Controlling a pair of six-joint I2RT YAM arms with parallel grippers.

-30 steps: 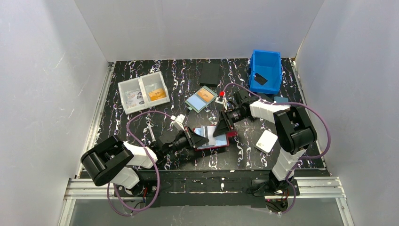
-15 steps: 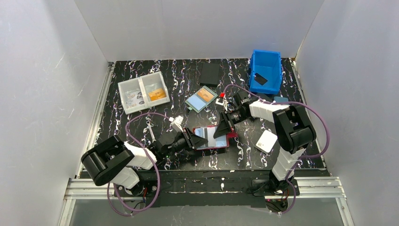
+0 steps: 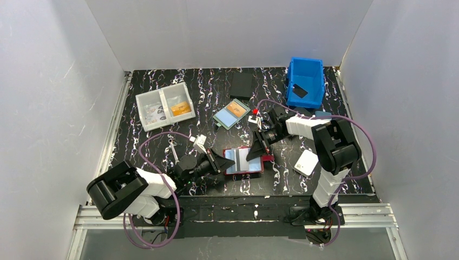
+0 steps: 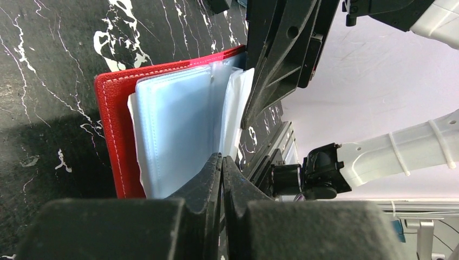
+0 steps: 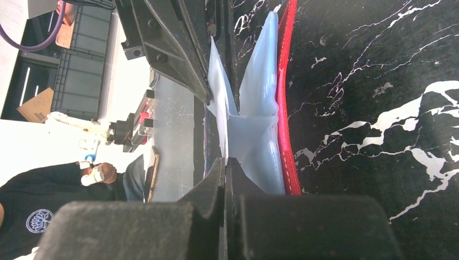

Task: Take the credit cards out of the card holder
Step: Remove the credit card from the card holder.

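Lying open on the black marbled table (image 3: 205, 92), near its front middle, between the two arms: card holder (image 4: 111, 141), red stitched cover, inside facing up.
Contents: a fan of light-blue plastic sleeves (image 5: 254, 108); whether credit cards are inside them cannot be told.
Left gripper (image 4: 222, 158): fingers together, tip at the sleeves' near edge; whether a leaf is nipped cannot be told.
Right gripper (image 5: 225, 161): fingers together at the sleeve fold on the opposite side; same doubt.
Handling, as judged: holder light and floppy, likely to slide or lift when pulled. Sleeves thin, slick, easily creased. Cards stiff, thin, smooth.
Best hold: pin the cover, pinch a card's free edge, draw it out along the sleeve mouth.
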